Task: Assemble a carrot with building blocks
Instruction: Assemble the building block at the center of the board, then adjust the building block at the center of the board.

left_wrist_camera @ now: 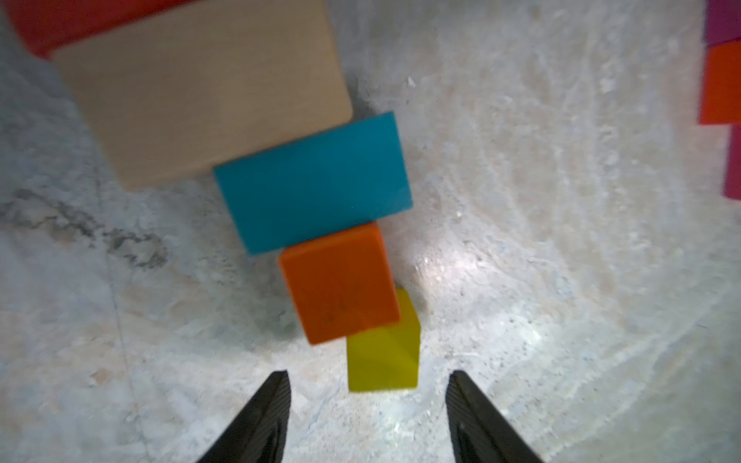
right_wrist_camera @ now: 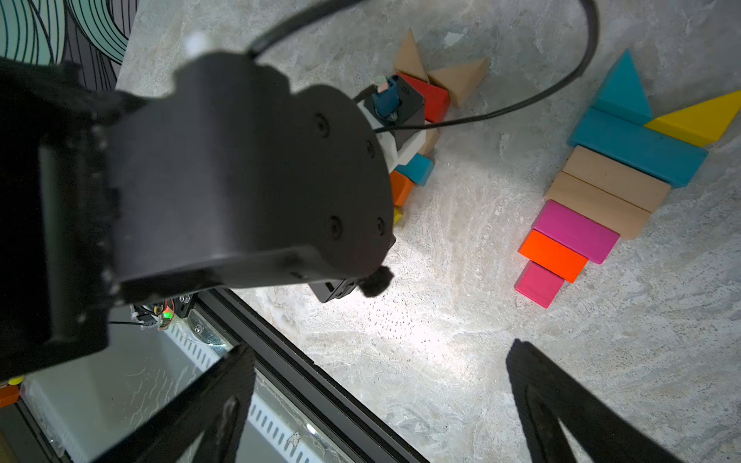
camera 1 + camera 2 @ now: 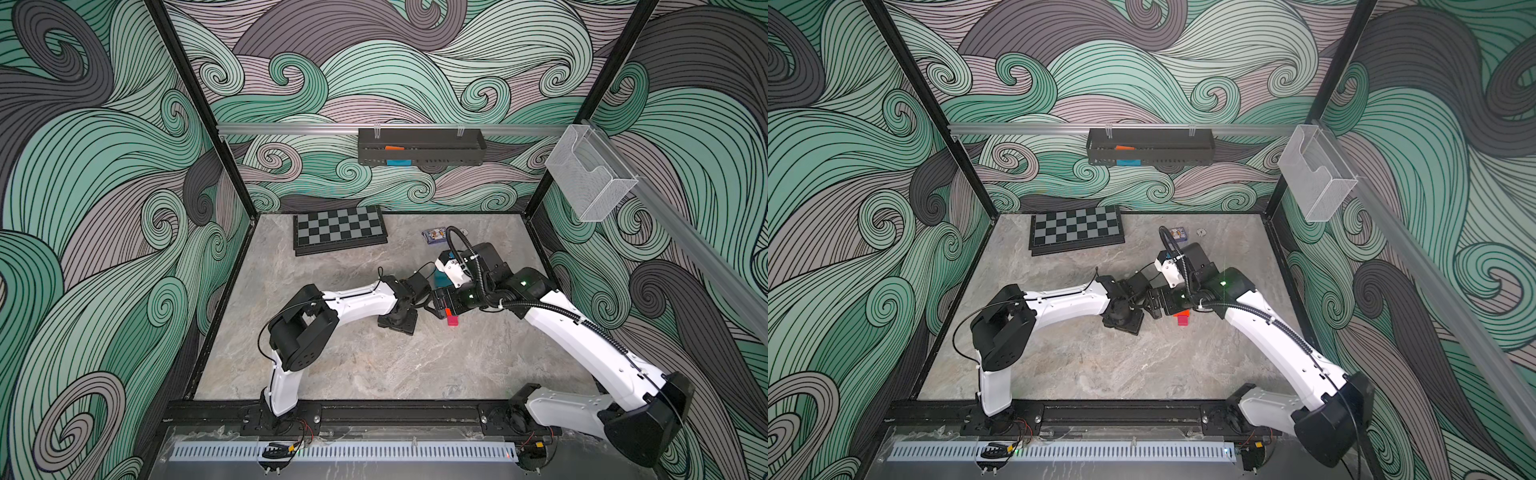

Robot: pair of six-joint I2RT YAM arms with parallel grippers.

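From the black front rail [image 3: 365, 415] both arms reach in to mid-table. The left claw [image 1: 367, 377] points down at the table [image 3: 374, 365], released: its jaws stand apart and touch nothing. The yellow cube [image 1: 383, 352] lies just beyond the tips. It is the narrow end of a tapering row that runs on through the orange cube [image 1: 339, 280], the teal block [image 1: 316, 180], the tan block [image 1: 204, 92] and the red block [image 1: 60, 20]. Two tan wedges [image 2: 457, 78] fan out at the wide end as leaves.

The step in hand looks like setting the tip of this carrot. The yellow cube sits off to one side of the orange cube's line. So the next move probably calls for a straight retreat that brushes nothing, or a small nudge to square the tip.

The right claw [image 2: 381, 344] hovers wide open and empty. Beside the first row and apart from it lies a second row that looks complete:
- the pink cube [image 2: 539, 282]
- the orange block [image 2: 553, 254]
- the pink bar [image 2: 575, 230]
- two tan bars [image 2: 597, 210]
- the teal bar [image 2: 637, 146]
- the teal wedge [image 2: 623, 88] and the yellow wedge [image 2: 697, 118]

The left arm [image 2: 240, 168] hides part of the first row in the right wrist view.

The table is pale grey marbled stone, glossy under the wrist lights. Farther back lie the chequered board [image 3: 338, 226] and the small blue card box [image 3: 434, 236]. Swirling teal and grey wave-patterned walls close the cell. On them hang a black basket [image 3: 419, 145] on a rail and a clear holder [image 3: 590, 178].
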